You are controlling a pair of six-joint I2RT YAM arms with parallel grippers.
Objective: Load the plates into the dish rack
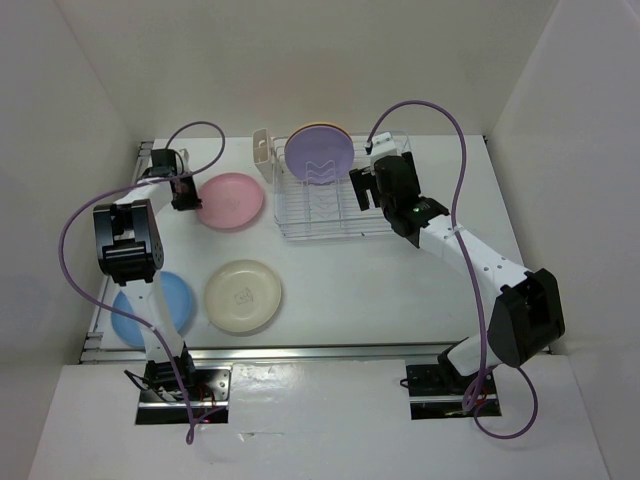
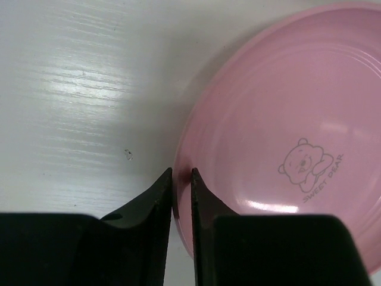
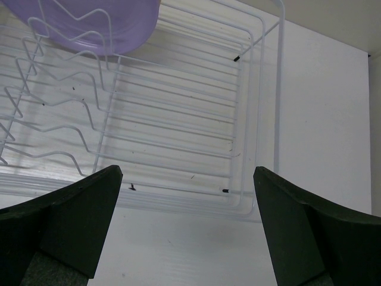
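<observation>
Two plates (image 1: pixel 318 152) in rack (image 1: pixel 330 218); left claw (image 2: pixel 181 174) tight on pink plate (image 2: pixel 280 113), right claw (image 3: pixel 187 171) wide.

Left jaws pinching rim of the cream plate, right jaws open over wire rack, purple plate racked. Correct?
No: the jaws of the left gripper pinch the rim of the round pink plastic plate, not the cream one; left wrist view shows it. Correct: right gripper open over the silvery wire dish rack, lavender plastic plate racked.

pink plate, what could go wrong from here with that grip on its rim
The left gripper pinches only the very edge of the pink plate, so it may slip or swing when lifted. The right gripper hangs open over the dish rack beside the lavender plate, so the arms could collide there.
</observation>
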